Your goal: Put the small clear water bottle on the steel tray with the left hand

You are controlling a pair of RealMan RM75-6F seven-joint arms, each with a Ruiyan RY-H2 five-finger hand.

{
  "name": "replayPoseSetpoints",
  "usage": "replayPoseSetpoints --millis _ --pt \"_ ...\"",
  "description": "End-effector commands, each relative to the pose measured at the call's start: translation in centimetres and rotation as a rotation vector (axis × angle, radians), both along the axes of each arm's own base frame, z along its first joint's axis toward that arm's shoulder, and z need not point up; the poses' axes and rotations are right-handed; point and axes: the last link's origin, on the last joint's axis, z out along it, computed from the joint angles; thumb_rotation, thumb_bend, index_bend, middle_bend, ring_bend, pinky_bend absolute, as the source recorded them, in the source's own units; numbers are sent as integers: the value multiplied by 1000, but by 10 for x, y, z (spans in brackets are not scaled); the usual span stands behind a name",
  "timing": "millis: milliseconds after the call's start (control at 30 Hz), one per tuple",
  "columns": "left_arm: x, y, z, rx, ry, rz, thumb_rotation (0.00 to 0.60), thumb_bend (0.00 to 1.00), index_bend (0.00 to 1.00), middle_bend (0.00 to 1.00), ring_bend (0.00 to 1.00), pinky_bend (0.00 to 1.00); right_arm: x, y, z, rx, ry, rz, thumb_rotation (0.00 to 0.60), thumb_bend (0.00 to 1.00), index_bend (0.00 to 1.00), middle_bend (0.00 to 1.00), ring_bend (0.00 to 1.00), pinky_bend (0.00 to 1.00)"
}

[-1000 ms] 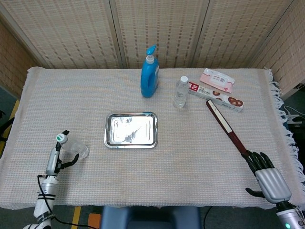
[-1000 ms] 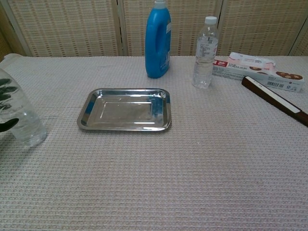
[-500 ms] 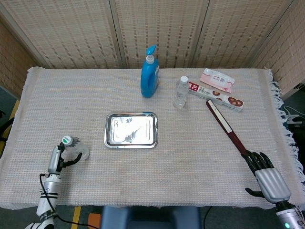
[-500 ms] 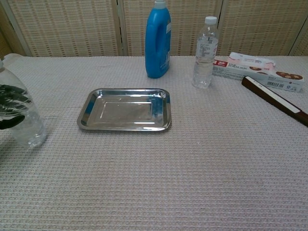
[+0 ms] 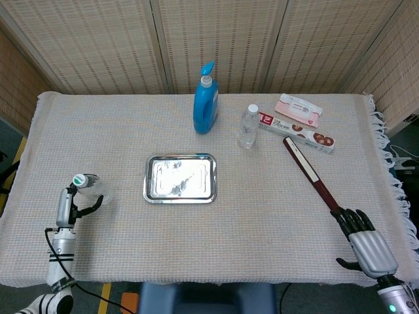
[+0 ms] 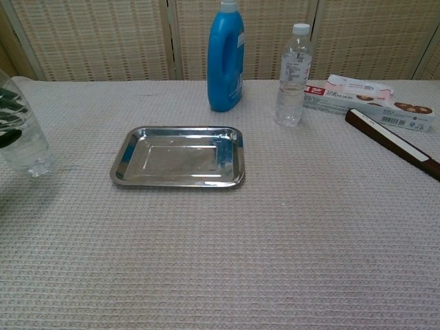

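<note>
The small clear water bottle (image 5: pixel 90 188) with a white and green cap is at the table's front left, left of the steel tray (image 5: pixel 180 178). My left hand (image 5: pixel 67 208) grips it, with dark fingers wrapped around its body. In the chest view the bottle (image 6: pixel 26 150) shows at the left edge with the fingers (image 6: pixel 8 117) across it, and it looks slightly raised over its shadow. The tray (image 6: pixel 179 157) is empty. My right hand (image 5: pixel 364 239) rests at the front right corner, fingers apart, holding nothing.
A blue detergent bottle (image 5: pixel 205 104) and a taller clear bottle (image 5: pixel 247 127) stand behind the tray. A biscuit box (image 5: pixel 298 131), a wipes pack (image 5: pixel 298 109) and a long dark stick (image 5: pixel 311 173) lie on the right side.
My left hand has carried the small bottle leftward and further from the front edge; in the chest view it sits higher. The right hand has not moved.
</note>
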Motion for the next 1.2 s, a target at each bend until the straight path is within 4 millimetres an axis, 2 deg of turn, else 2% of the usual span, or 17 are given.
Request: replayPoseSetpoints --millis 33,100,200,233,367,500,567,633,733,800,900,1000,1133,1200 --pt "-25 23 40 124 125 67 600 931 675 779 569 660 0 1 3 -11 -1 2 600 14 0 0 0 0" --pt "-39 26 60 192 134 116 600 928 667 771 568 653 0 1 3 -7 0 0 600 15 0 0 0 0" --pt "-38 20 66 210 18 114 600 922 649 750 551 629 1 3 0 6 3 10 600 15 0 0 0 0" --pt "-32 15 61 190 -27 97 600 918 646 747 547 625 2 3 0 9 1 14 600 15 0 0 0 0" --pt "14 -27 17 -16 -204 12 600 872 640 740 539 616 4 5 -2 14 -3 26 600 15 0 0 0 0" --pt "56 -53 -13 -143 -232 -46 600 862 633 730 534 610 4 5 -3 23 -5 22 600 14 0 0 0 0" --pt "60 -47 -10 -126 -162 -72 600 858 632 729 534 609 3 5 -2 24 -5 20 600 14 0 0 0 0" --pt "53 -32 0 -66 -85 -56 600 851 631 729 532 608 2 4 -1 20 -6 18 600 14 0 0 0 0" --pt "27 -2 26 22 5 20 600 849 631 728 528 605 1 3 0 18 -3 12 600 14 0 0 0 0" --pt "9 12 41 47 -15 75 600 848 631 726 525 602 1 2 -1 22 1 12 600 15 0 0 0 0" --pt "-1 13 48 45 -66 89 600 850 630 720 519 596 2 4 -4 27 4 17 600 15 0 0 0 0" --pt "3 4 40 12 -88 69 600 852 630 720 518 595 4 5 -6 32 4 20 600 15 0 0 0 0" --pt "5 3 37 8 -90 66 600 853 630 720 518 596 4 6 -6 33 5 20 600 15 0 0 0 0" --pt "14 6 35 -5 -110 48 600 851 630 719 518 598 3 6 -7 36 5 19 600 14 0 0 0 0"
